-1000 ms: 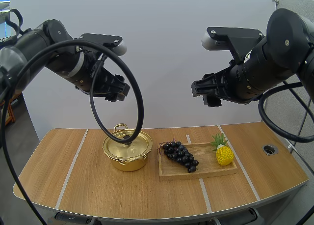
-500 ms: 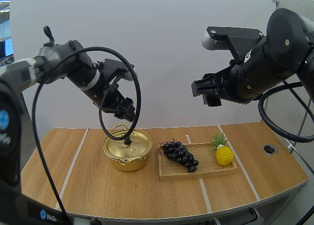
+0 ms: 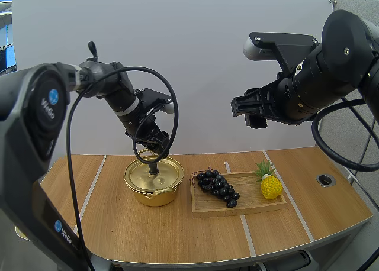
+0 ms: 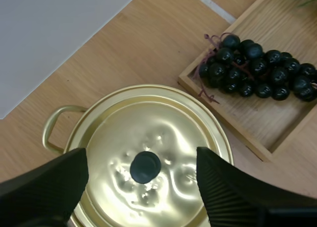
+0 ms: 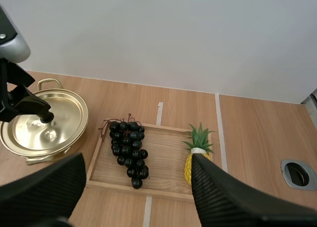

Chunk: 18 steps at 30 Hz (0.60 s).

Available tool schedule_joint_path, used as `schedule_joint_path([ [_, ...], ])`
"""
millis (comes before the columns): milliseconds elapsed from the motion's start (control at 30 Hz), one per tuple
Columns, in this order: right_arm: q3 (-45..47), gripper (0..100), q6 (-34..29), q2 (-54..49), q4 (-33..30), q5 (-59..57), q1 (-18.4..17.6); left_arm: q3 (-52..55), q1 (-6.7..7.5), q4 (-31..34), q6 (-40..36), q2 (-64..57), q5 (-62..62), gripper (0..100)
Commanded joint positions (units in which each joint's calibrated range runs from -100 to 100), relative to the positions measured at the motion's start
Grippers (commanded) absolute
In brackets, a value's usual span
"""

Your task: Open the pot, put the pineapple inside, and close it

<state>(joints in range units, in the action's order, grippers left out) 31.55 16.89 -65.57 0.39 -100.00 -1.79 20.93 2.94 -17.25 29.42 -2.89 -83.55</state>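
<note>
Overhead, the left gripper (image 3: 155, 144) hangs just above the gold pot (image 3: 153, 188). The lid (image 3: 163, 175) is on, and its black knob (image 3: 154, 169) sits directly under the fingertips; from this view I cannot tell whether they touch it. The pineapple (image 3: 270, 186) stands well off to that gripper's right, upright on the end of a wooden tray (image 3: 237, 210). A bunch of dark grapes (image 3: 219, 188) lies on the tray between the pineapple and the pot. The right gripper (image 3: 249, 112) is held high over the tray, with the pineapple far below it and a little to its right. "WeGo" is printed in white on the left arm (image 3: 35, 99) in two places, each beside a round blue mark. Pot and tray rest on a wooden table (image 3: 118, 223). From the left wrist, that gripper's fingers (image 4: 44, 187) stand wide apart around nothing, and the knob lies below the gap between them, roughly midway. The lid sits closed on the pot, and the tray corner with the grapes lies beyond one finger. From the right wrist, its fingers (image 5: 39, 192) are likewise spread and hold nothing. The pineapple stands on the tray far beneath, just past the tip of one finger, with the grapes under the gap. Off to the side, the left gripper hovers over the lid, its tip at the knob.
</note>
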Motion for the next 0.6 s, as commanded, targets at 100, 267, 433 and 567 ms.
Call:
schedule_joint_path([
  [100, -0.37, 100, -0.10, -0.19, -0.39, 0.00, 0.20, -2.10, 0.24, 3.15, -2.05, 3.81, -0.06, 100],
  [267, -0.37, 100, -0.10, -0.19, -0.39, 0.00, 0.20, -2.10, 0.24, 3.04, -2.05, 6.41, -0.27, 100],
  [433, -0.37, 100, -0.10, -0.19, -0.39, 0.00, 0.20, -2.10, 0.24, 3.04, -2.05, 8.10, -1.02, 100],
  [567, -0.37, 100, -0.10, -0.19, -0.39, 0.00, 0.20, -2.10, 0.24, 3.04, -2.05, 8.94, -2.24, 100],
])
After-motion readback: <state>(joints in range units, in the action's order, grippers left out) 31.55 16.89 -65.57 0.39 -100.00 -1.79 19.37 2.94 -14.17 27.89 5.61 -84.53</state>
